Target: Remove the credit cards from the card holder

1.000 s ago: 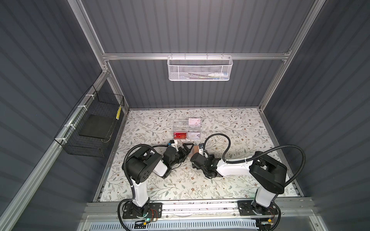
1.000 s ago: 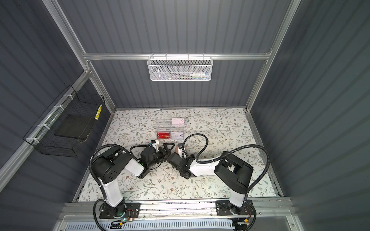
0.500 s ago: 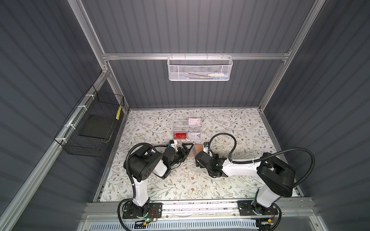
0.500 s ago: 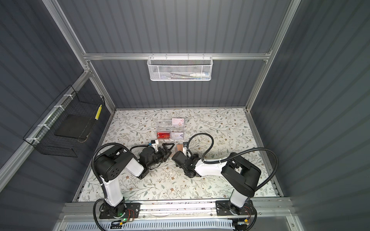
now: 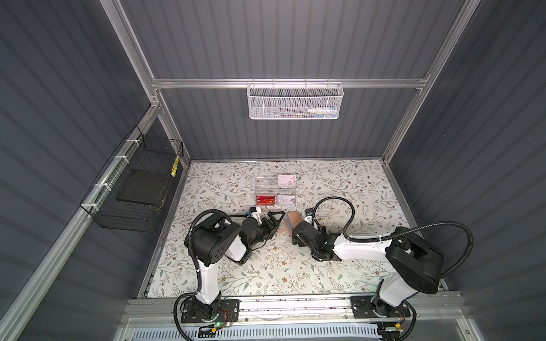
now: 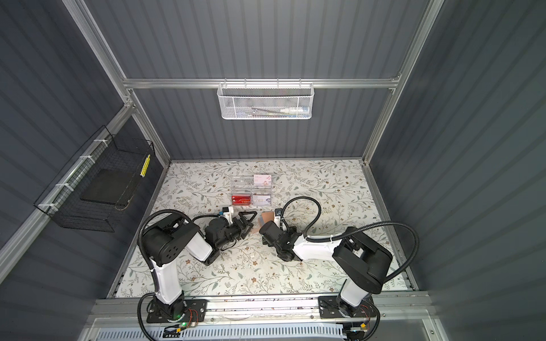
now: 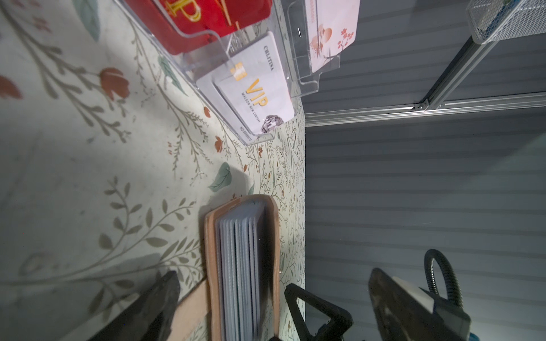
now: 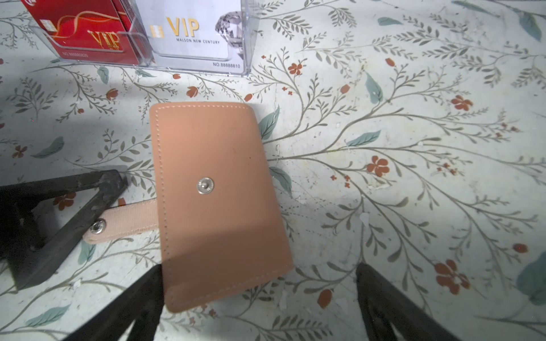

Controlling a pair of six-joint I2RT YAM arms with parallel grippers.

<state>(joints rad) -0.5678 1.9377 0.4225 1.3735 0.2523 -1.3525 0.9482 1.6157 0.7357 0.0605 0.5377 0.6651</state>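
lying flat on the floral-patterned table (image 8: 399, 212), the peach leather-like card holder (image 8: 218, 200) sits between left gripper (image 5: 274, 220) and right gripper (image 8: 259, 267), both spread apart; a glancing finger could skid it unopened.

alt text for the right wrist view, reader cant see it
A closed peach card holder lies flat on the floral table, its unsnapped strap reaching a finger of the left gripper. The open right gripper straddles its near end. Beyond it, a clear box holds a red card and a white VIP card.
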